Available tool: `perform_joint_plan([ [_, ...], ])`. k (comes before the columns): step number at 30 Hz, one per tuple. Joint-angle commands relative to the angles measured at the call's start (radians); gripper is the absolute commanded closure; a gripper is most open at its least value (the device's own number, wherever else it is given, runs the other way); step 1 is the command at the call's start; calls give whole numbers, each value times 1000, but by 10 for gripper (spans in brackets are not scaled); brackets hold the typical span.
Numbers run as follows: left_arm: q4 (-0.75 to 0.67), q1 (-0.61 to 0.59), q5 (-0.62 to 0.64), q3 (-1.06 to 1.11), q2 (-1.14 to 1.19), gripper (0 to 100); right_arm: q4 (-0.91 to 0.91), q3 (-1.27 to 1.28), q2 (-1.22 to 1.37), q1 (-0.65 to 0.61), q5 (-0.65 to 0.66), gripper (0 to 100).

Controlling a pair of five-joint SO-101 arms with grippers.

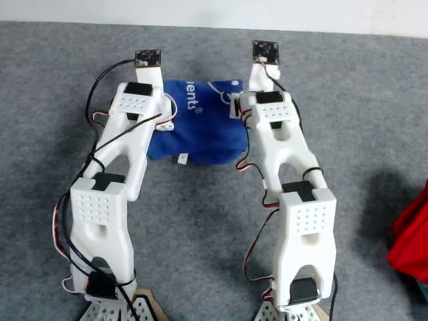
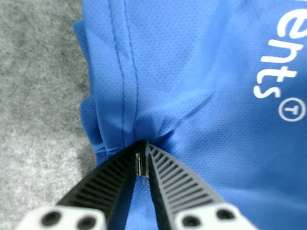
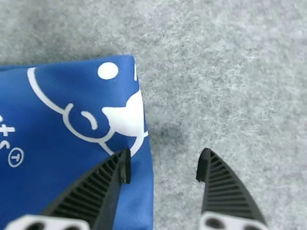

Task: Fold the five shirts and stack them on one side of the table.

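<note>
Left gripper (image 2: 142,160) is clamped shut on a pinch of the blue shirt (image 1: 200,124), with the fabric puckered into small creases at the black ribbed fingertips (image 2: 169,178), next to a double stitched seam. The shirt is thin, fine-mesh knit with white print, folded into a rough rectangle with layered edges. It lies flat on the grey, carpet-like table surface (image 1: 200,221) between the two wrists. Right gripper (image 3: 164,165) is spread wide and grips nothing; one ribbed finger (image 3: 98,191) sits over the shirt's side edge and the other over bare grey surface just beside it. Left arm (image 1: 127,144) and right arm (image 1: 287,144), both white plastic, stretch forward side by side with wrists bent down at opposite sides of the shirt. A red cloth (image 1: 411,244) lies bunched at the table's right edge, well apart from the shirt.
</note>
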Motion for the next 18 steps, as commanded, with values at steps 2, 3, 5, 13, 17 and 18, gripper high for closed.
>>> perform_joint_plan([
  [2,0,16,-8,-30,-8,994,7,-50,7,-33,-2,767],
  [3,0,16,-9,-30,-8,994,8,-53,15,-44,-2,767],
  [5,0,16,-9,-30,-8,994,8,-54,24,-59,-2,767],
  [13,-2,16,-9,-30,-8,994,4,-48,31,-81,-2,767],
  [17,-2,16,-9,-28,-8,994,5,-53,71,-81,-2,768],
  [18,-2,16,-9,-28,-8,994,8,-56,93,-81,-2,769],
])
